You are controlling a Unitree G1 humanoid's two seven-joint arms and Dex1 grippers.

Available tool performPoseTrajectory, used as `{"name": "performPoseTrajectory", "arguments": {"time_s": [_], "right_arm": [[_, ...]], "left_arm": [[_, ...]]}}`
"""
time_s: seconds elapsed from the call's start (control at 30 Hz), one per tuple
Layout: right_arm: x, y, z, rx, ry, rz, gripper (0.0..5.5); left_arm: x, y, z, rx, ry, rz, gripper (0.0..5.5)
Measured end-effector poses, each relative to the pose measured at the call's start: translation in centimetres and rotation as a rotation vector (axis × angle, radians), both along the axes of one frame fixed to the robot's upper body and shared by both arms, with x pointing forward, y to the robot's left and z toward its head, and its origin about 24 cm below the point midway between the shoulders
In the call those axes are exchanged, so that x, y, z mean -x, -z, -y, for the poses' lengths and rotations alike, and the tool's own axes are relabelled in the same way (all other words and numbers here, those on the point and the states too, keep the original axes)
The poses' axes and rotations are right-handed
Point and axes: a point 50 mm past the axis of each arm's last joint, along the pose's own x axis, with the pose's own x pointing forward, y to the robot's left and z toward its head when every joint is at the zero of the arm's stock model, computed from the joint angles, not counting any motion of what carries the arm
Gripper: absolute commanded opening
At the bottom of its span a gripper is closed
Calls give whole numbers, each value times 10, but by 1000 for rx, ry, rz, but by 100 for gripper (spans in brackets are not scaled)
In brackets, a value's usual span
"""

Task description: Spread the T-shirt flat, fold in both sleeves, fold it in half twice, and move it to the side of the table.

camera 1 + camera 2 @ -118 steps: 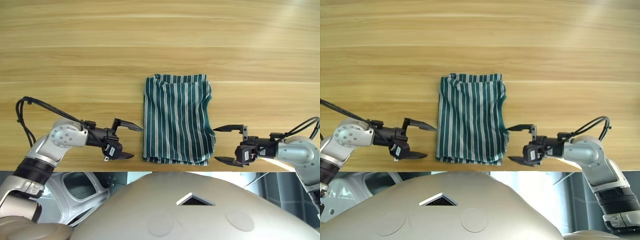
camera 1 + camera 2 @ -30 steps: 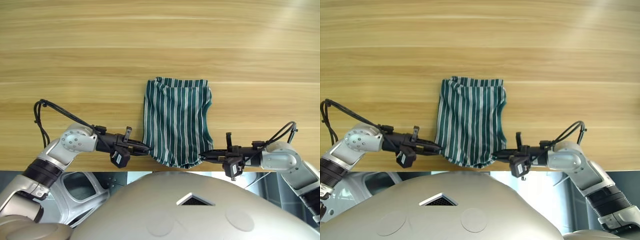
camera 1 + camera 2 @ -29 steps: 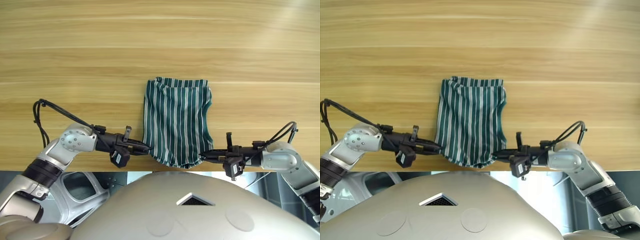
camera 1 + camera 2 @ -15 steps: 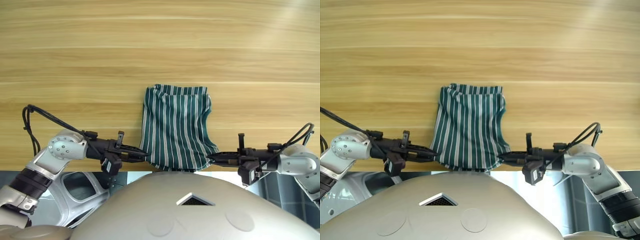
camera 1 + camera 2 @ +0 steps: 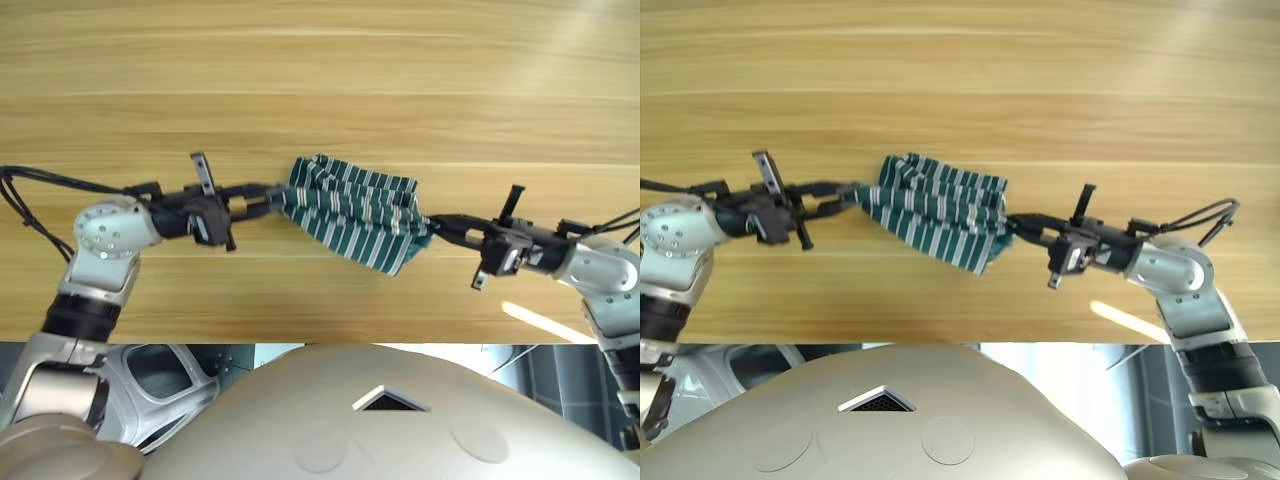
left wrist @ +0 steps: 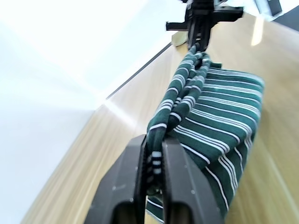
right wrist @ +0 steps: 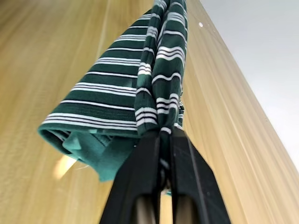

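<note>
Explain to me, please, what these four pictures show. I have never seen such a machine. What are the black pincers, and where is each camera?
This is a humanoid robot with two arms, at a wooden table. Two pictures come from cameras in its head, looking down over the arms; both show the same scene. The other two come from a camera on each wrist, looking along that arm's own fingers. The pincers are grippers with two fingers, one per arm. The left gripper and the right gripper are each shut on one end of a folded green T-shirt with white stripes, which stretches between them over the table.
</note>
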Motion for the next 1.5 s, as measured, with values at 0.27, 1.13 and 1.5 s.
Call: {"name": "performPoseTrajectory", "arguments": {"time_s": [0.27, 1.13, 1.5], "right_arm": [[-36, 9, -12, 27, 133, 60, 5], [-49, 64, -14, 329, 202, -47, 5], [-58, 70, 7, 24, 447, -237, 160]], "left_arm": [[-46, 22, 4, -31, -159, -9, 29], [-97, 87, 74, -249, -340, -165, 29], [-93, 94, 70, -41, -394, -463, 209]]}}
